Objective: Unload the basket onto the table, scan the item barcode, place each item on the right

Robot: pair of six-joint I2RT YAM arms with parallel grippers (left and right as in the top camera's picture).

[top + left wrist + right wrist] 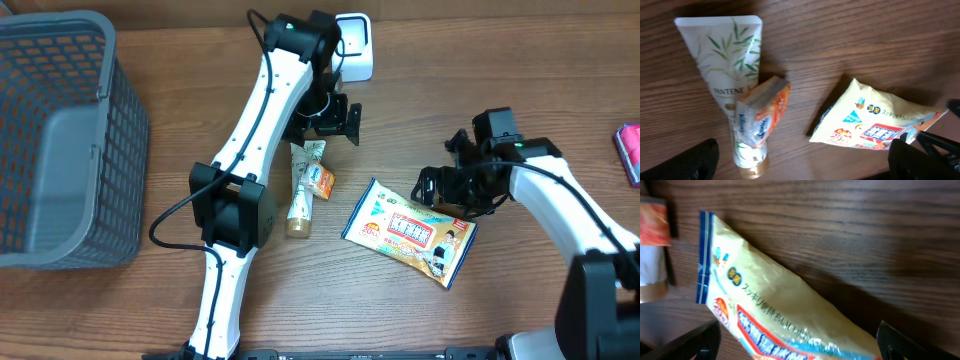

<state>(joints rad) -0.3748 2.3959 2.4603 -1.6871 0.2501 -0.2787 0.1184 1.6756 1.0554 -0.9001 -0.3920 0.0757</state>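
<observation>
Both your hands have their fingers spread wide and hold nothing. The left hand hangs over the Pantene tube and the Kleenex tissue pack lying across it, mid-table. The right hand hovers at the bag of wipes, which lies flat toward the near edge. The white scanner sits at the far edge. The bag looks slick and flat, so your fingers may skid or pinch only loose film. No barcode shows (probably underneath), so a plain lift could present the wrong face. Take the tube and the tissue pack may slide off.
</observation>
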